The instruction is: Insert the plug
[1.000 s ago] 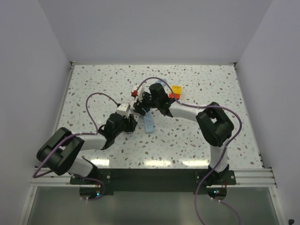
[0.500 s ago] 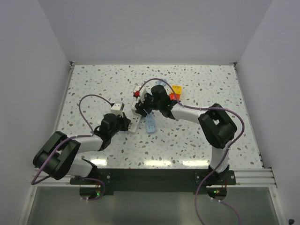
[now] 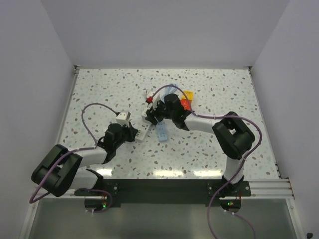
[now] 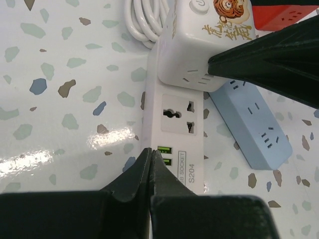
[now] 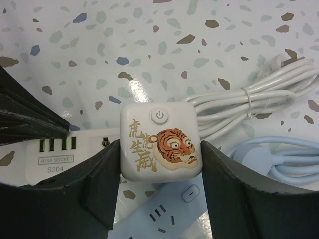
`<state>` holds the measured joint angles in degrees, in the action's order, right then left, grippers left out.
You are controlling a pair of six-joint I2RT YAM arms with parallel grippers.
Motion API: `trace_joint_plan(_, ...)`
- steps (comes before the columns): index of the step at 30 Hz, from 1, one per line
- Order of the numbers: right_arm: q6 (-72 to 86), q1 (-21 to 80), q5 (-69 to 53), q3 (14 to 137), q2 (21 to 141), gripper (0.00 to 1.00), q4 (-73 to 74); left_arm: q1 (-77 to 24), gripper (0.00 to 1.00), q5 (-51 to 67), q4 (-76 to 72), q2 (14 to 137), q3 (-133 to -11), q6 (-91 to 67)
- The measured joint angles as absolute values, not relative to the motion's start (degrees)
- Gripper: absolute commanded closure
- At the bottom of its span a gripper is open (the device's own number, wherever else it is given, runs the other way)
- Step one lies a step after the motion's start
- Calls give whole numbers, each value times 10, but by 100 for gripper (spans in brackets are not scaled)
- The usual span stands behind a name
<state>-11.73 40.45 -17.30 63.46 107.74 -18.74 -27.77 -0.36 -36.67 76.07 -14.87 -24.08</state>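
- The cube plug (image 5: 160,142) is a squarish white block with no clear long axis. Its tiger face points up at the right wrist camera, and its button edge points away from that wrist.
- It sits over the far end of the white power strip (image 4: 172,114), just past the strip's big socket. I cannot tell whether it is seated.
- The strip's long axis runs from the cube plug back toward the left arm.
- The right pincer (image 5: 160,169) is clamped on the cube plug, one finger flat on each side face.
- The left pincer (image 4: 150,164) has its fingers pressed together with nothing between them, at the strip's near edge beside the green USB ports.
- A blue power strip (image 4: 254,124) lies just beside the white strip, on the right pincer's side.
- A coiled white cord (image 4: 147,20) lies beyond the strip's far end.
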Motion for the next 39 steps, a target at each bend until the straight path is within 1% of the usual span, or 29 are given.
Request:
trace_joint_plan(11,-79,408,-141,562,1056,81,-282,-279,100,13,-369,730,-131,-229)
trace_joint_plan(18,-59,415,-116,534,1058,82,-340,-304,100,19,-367,708,-123,-227)
trace_joint_plan(22,-54,421,-104,531,1065,82,-361,-313,100,14,-369,728,-123,-227)
trace_joint_plan(31,-49,432,-78,510,1070,82,-408,-316,100,-1,-427,812,-160,-228)
trace_joint_plan(39,-38,445,-42,488,1074,83,-449,-317,100,-14,-435,826,-169,-230)
